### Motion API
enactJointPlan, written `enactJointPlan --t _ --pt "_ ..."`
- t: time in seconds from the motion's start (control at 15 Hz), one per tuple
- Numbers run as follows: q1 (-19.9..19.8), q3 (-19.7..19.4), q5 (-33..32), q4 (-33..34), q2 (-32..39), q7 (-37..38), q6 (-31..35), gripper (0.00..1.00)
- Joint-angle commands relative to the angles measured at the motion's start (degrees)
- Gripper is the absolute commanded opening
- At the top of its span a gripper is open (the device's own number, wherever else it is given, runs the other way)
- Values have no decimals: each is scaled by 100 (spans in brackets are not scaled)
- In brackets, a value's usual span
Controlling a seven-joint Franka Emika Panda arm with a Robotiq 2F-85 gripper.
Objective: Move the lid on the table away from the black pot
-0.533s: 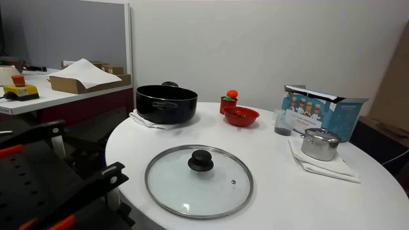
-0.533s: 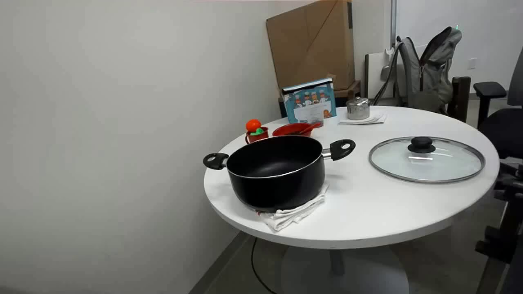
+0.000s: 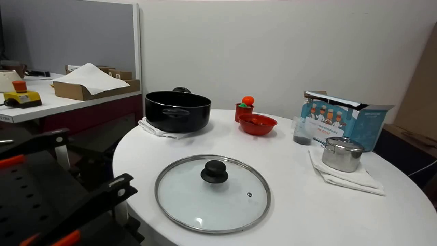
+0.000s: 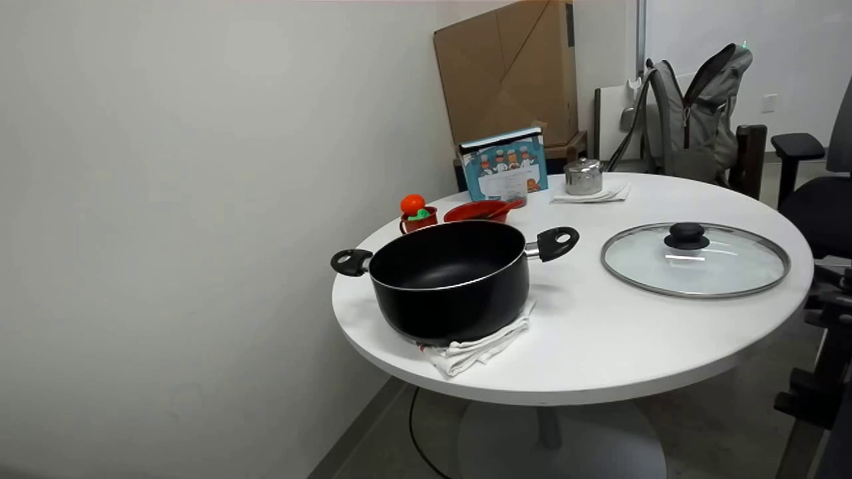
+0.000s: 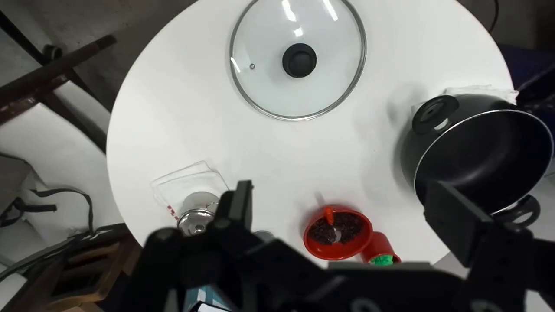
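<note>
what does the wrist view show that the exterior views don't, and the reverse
Only the wrist view shows the gripper, its jaws spread apart. Only the exterior views show the orange ball atop the red cup. Shared by all: the glass lid flat on the white table, apart from the black pot, plus the red bowl.

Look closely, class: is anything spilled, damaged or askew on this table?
No spill or damage shows; the lid lies flat. Only the box looks odd: a flap juts out at its top, seemingly left open.
</note>
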Motion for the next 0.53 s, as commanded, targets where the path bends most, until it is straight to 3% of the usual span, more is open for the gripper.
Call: enactJointPlan --t 0.0,0.2,0.47 --pt "-154 59 -82 -139 378 272 733 100" --pt "-289 13 -12 -184 1018 551 1316 100" --pt "-390 45 41 -146 1798 650 1475 100"
